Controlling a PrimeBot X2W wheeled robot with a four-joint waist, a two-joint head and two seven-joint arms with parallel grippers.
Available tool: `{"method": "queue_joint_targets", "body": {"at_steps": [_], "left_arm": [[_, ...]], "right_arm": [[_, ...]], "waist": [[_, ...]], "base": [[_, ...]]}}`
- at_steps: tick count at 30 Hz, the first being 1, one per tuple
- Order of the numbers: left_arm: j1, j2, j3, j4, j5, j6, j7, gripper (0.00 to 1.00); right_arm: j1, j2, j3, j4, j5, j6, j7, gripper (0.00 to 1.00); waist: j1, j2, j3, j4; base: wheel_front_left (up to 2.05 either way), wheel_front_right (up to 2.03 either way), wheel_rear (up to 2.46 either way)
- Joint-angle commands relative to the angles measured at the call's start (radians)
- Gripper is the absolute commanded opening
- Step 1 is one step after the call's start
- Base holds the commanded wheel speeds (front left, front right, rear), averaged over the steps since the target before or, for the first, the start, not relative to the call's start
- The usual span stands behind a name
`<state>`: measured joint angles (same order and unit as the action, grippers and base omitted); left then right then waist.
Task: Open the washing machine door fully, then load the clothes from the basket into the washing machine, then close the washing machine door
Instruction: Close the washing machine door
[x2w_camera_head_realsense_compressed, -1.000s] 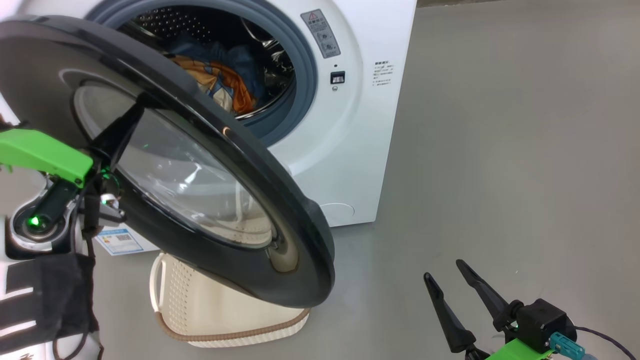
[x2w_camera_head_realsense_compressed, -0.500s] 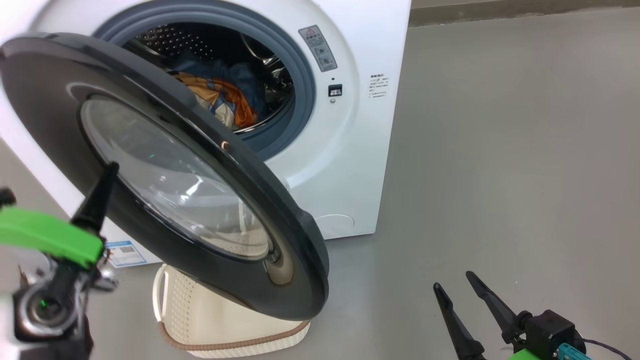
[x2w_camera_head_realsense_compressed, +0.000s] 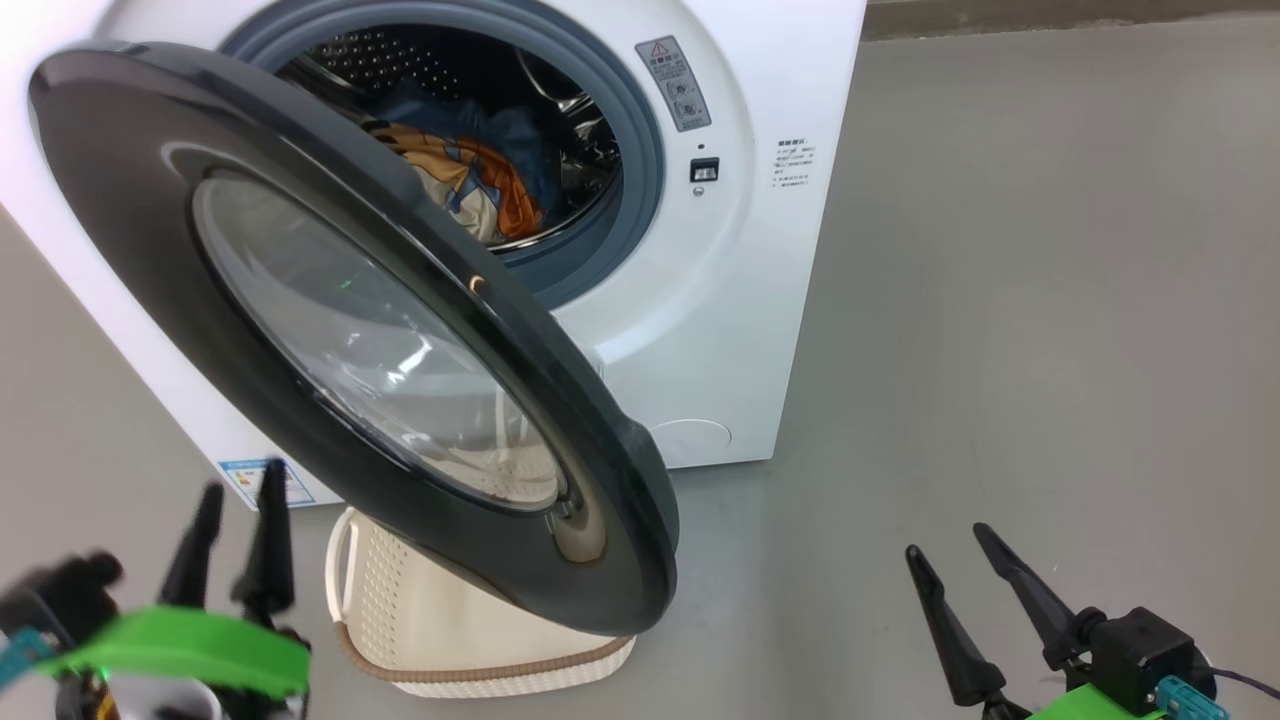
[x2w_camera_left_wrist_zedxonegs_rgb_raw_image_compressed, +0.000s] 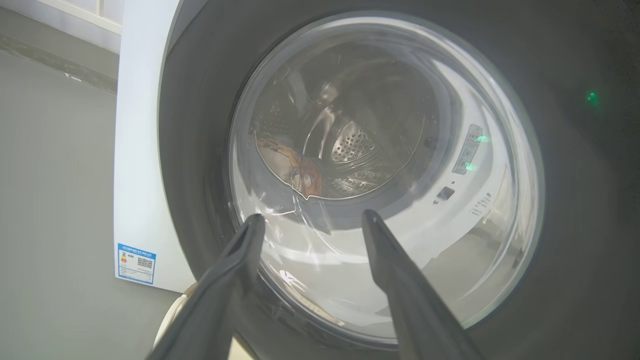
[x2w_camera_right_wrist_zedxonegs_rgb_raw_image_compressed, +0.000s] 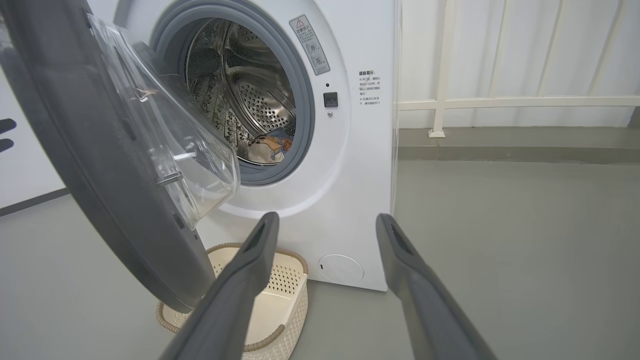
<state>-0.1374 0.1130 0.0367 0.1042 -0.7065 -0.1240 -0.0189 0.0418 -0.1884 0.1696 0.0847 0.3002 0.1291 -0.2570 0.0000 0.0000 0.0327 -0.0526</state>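
My left gripper (x2w_camera_head_realsense_compressed: 242, 480) has let go of the half-open washing machine door (x2w_camera_head_realsense_compressed: 130, 200) and now hangs below it, fingers spread. The clothes (x2w_camera_head_realsense_compressed: 470, 185) lie behind the door, the basket (x2w_camera_head_realsense_compressed: 420, 620) under it. My right gripper (x2w_camera_head_realsense_compressed: 946, 540) is spread too.

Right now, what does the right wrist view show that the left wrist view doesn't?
Right wrist adds: the round cover low on the washing machine, the basket interior, the open right gripper. Left wrist adds: the blue label sticker, the open left gripper, the drum seen through the washing machine door. Both: that door, the drum, the clothes in it.
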Motion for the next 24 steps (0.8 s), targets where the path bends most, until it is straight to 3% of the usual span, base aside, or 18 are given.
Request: {"method": "queue_joint_targets", "body": {"at_steps": [1,10,15,24], "left_arm": [[0.002,0.025,0.015,-0.002,0.036,-0.006,-0.035,1.0],[0.093,0.001,-0.003,0.114,0.152,0.021,-0.212,1.0],[0.136,-0.009,-0.02,0.149,0.259,0.032,-0.241,1.0],[0.198,-0.05,0.052,0.068,0.362,0.017,-0.243,1.0]], "right_arm": [[-0.006,-0.014,0.01,-0.028,-0.012,0.002,-0.005,1.0],[0.015,-0.015,-0.015,-0.03,-0.017,0.002,-0.005,1.0],[0.036,-0.008,-0.037,-0.032,-0.021,0.002,-0.005,1.0],[0.059,0.004,-0.058,-0.039,-0.025,0.002,-0.005,1.0]], "waist": [[0.0,0.0,-0.001,0.0],[0.0,0.0,-0.013,0.002],[0.0,0.0,-0.023,0.01],[0.0,0.0,-0.03,0.014]], "base": [[0.0,0.0,0.0],[0.0,0.0,0.0],[0.0,0.0,0.0],[0.0,0.0,0.0]]}}
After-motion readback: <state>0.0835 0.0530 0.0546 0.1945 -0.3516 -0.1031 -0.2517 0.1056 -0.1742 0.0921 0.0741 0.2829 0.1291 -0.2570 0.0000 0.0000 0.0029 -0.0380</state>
